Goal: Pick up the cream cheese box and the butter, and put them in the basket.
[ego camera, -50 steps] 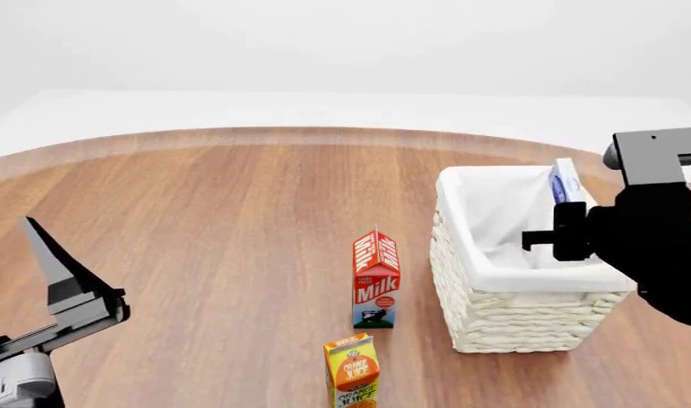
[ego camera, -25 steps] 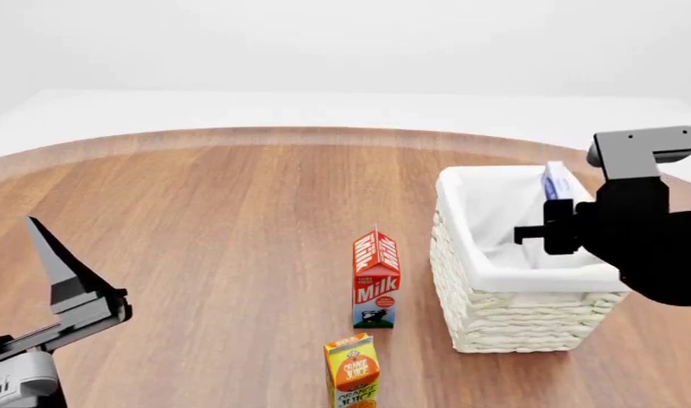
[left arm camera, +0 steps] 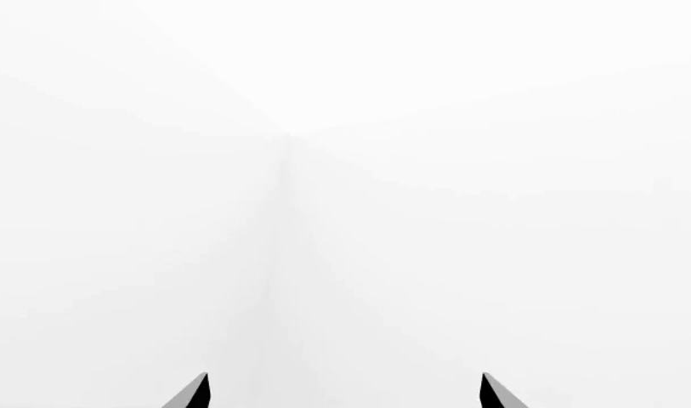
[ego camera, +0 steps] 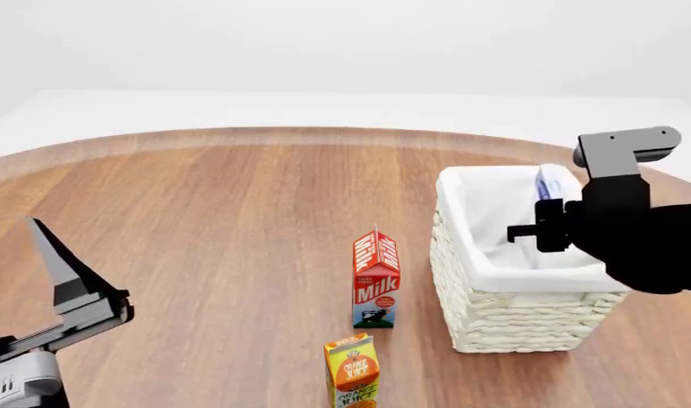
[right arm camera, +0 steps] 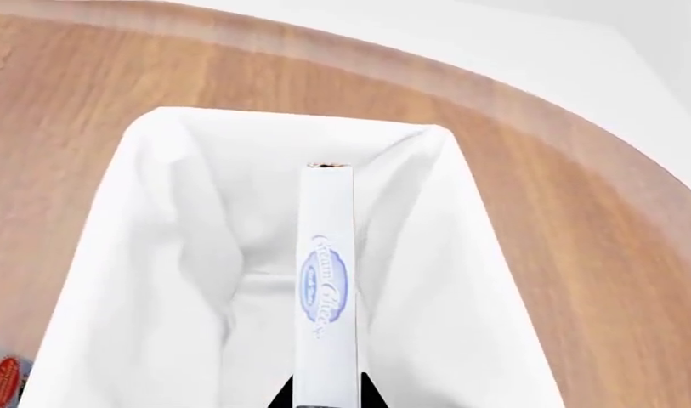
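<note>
- The small flat white and light-blue cream cheese box is held on edge between the closed fingers of the right gripper, which is seen over the open mouth of the white woven rectangular basket with cloth lining.
- In the right wrist view, bare white lining is seen on both sides of the box, with the basket's rim well apart from it all round.
- The left gripper is shown with its dark fingertips spread wide and nothing between them; only blank white is seen ahead of it.
- On the round brown wooden table, a red and white milk carton stands just beside the basket's left wall, and an orange juice carton stands near the lower edge of the head view.
- The butter cannot be seen in any view.
</note>
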Available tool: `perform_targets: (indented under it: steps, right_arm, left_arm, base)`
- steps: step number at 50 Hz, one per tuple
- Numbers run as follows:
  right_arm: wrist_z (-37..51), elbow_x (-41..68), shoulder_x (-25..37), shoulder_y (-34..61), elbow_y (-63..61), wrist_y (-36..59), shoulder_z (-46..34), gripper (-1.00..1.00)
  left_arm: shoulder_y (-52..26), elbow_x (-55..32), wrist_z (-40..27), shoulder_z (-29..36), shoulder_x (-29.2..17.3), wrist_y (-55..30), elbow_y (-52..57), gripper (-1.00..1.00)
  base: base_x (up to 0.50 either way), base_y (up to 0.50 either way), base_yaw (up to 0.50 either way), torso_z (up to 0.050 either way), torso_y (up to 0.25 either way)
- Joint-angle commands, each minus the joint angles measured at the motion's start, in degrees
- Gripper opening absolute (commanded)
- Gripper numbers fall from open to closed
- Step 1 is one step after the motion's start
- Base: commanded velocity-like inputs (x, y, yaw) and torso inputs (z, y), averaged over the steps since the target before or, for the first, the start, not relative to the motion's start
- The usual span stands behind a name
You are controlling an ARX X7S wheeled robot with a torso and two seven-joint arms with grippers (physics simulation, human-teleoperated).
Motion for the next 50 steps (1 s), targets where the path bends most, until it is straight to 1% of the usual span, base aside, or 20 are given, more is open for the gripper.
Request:
perform_targets:
  steps: [1, 29, 30, 50]
  right_arm:
    - [-3.00, -3.69, -2.29, 0.56, 0.18, -0.33, 0.37, -1.00]
    - [-5.25, -6.95, -2.77, 0.19, 3.27, -1.70, -2.06, -1.00]
    - [-5.39, -7.06, -2.78, 0.30, 3.30, -1.70, -2.17, 1.00]
    - [-5.40, -7.01, -2.37, 0.86, 1.58, -1.16, -2.58, 1.00]
  left_arm:
    - [0.28, 0.23, 1.24, -1.58, 1.23, -0.37, 0.53, 1.00]
    - [0.32, 0.28, 0.89, -1.22, 1.01, -0.06, 0.18, 1.00]
    - [0.32, 0.28, 0.89, -1.22, 1.01, -0.06, 0.18, 1.00]
    - [0.20, 0.09, 0.64, -1.09, 0.77, -0.30, 0.42, 1.00]
  base:
    - [0.00, 0.00, 0.00, 0.000, 0.000]
    - [0.00, 0.00, 0.00, 0.000, 0.000]
    - [0.00, 0.00, 0.00, 0.000, 0.000]
    - [0.00, 0.00, 0.00, 0.000, 0.000]
